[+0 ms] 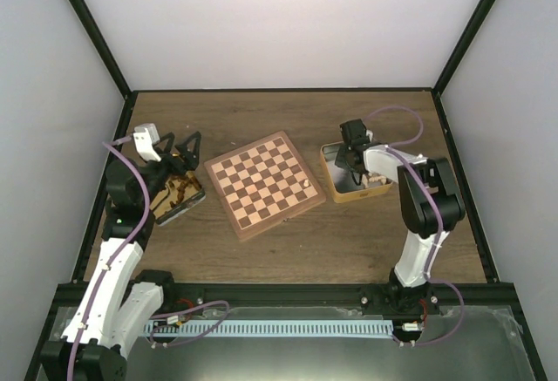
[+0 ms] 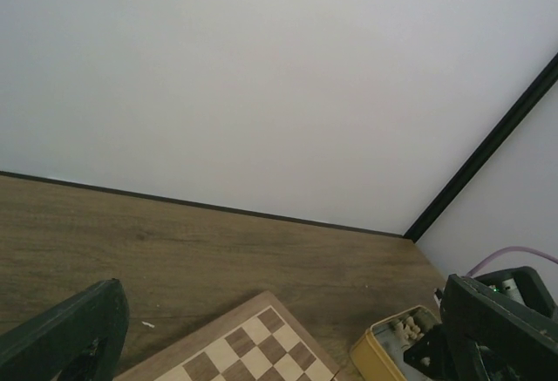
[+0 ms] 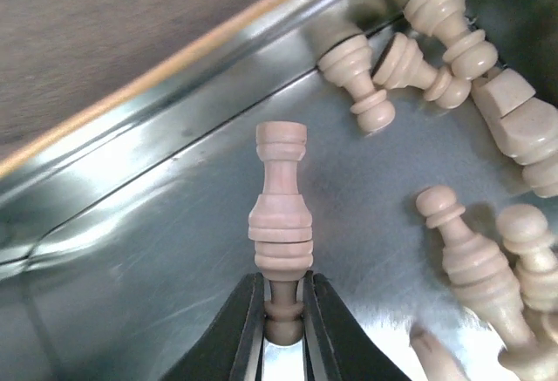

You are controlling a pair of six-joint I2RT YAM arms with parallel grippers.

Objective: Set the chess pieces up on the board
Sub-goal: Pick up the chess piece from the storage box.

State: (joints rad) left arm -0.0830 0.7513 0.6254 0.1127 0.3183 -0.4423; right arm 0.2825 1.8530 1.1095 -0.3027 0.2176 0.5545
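One board (image 1: 247, 228) bears one pale piece (image 1: 307, 186); right end effector (image 3: 283, 311) pinches second piece (image 3: 281, 215).

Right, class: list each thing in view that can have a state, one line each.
left gripper: fingers open, empty
right gripper: fingers shut on pale piece
pale piece: held by one end, inside right tin
loose pale pieces: lying on their sides
right tin: open
left tin: open, dark pieces inside
board: nearly bare, lone piece near one edge
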